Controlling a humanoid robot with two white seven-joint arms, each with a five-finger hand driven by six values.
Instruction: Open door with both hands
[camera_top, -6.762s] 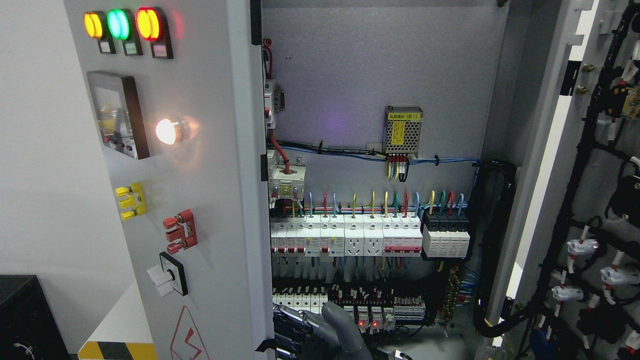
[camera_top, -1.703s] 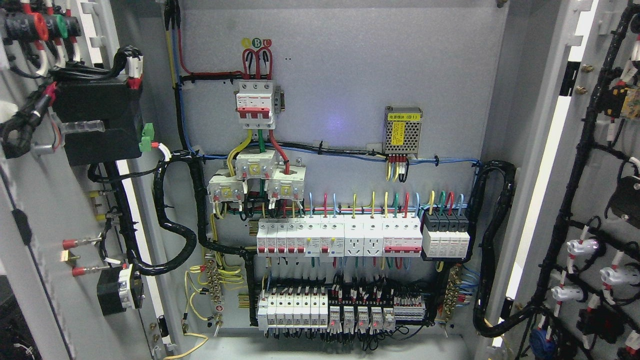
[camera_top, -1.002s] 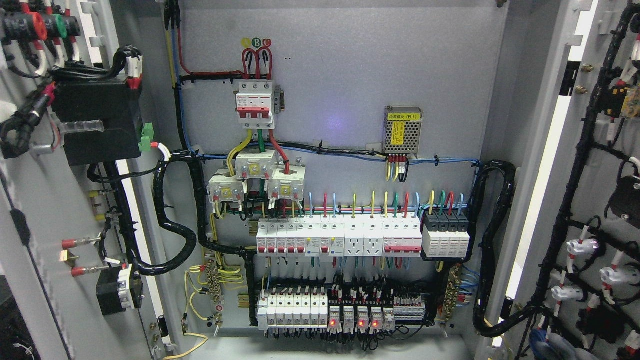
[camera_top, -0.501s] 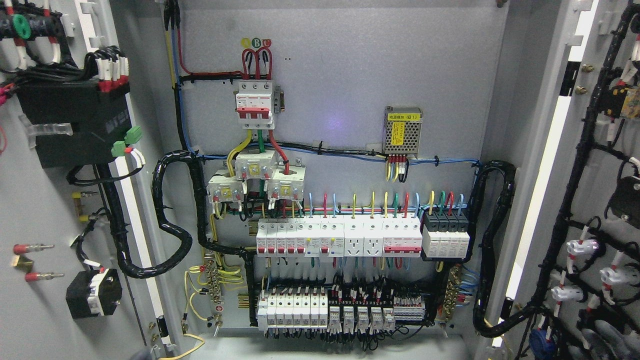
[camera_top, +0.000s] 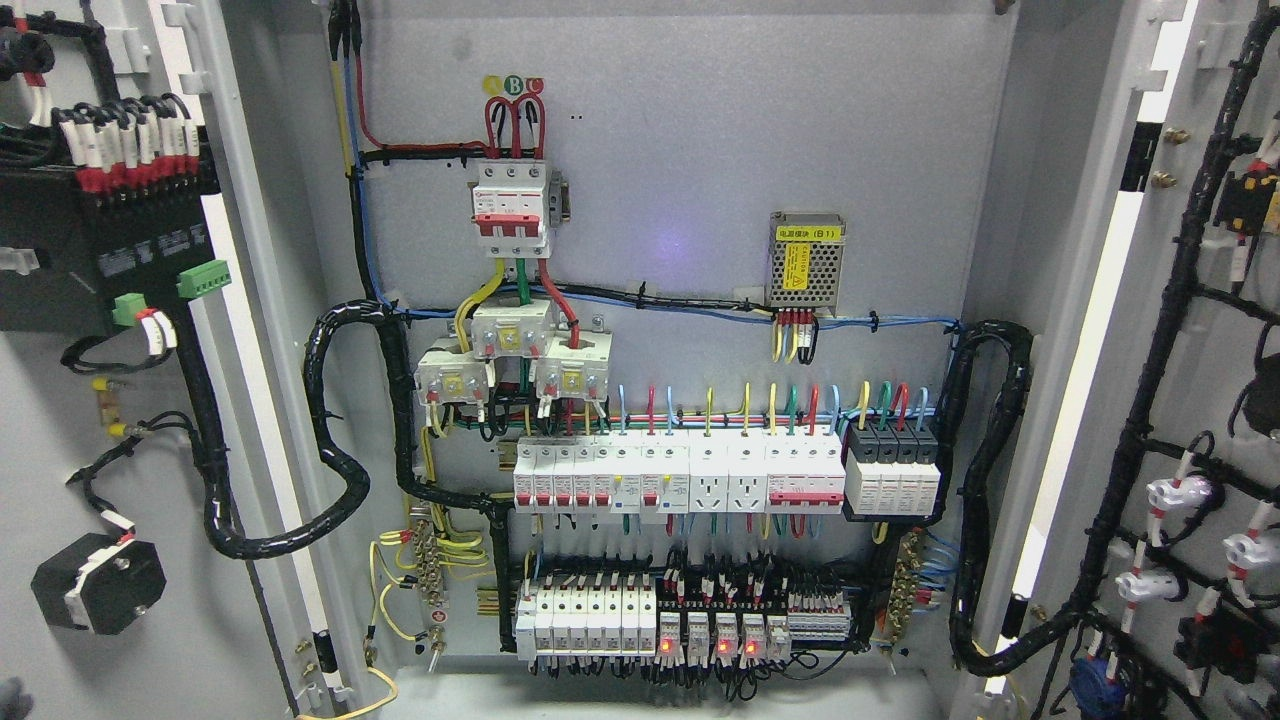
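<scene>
The cabinet's two doors both stand swung outward. The left door (camera_top: 60, 440) shows its inner face, with a black module, a black switch body and a wire loom. The right door (camera_top: 1180, 330) also shows its inner face, carrying black cable bundles and white connectors. Between them the cabinet interior (camera_top: 700, 200) is fully exposed, with rows of breakers (camera_top: 700, 475) and a top breaker (camera_top: 512, 200). A small grey blur of the left hand (camera_top: 10, 697) sits at the bottom left corner. A grey sliver that may be the right hand (camera_top: 1252, 702) lies at the bottom right edge.
A perforated power supply (camera_top: 805, 253) with a yellow label hangs on the back panel. Thick black looms (camera_top: 340, 470) (camera_top: 985, 500) run from the cabinet to each door. Relays with red lights (camera_top: 720, 640) line the bottom row.
The left door has swung further outward to the left, its fittings sliding toward the frame edge. The right door has also moved slightly outward, and the grey hand at its foot has slipped toward the corner.
</scene>
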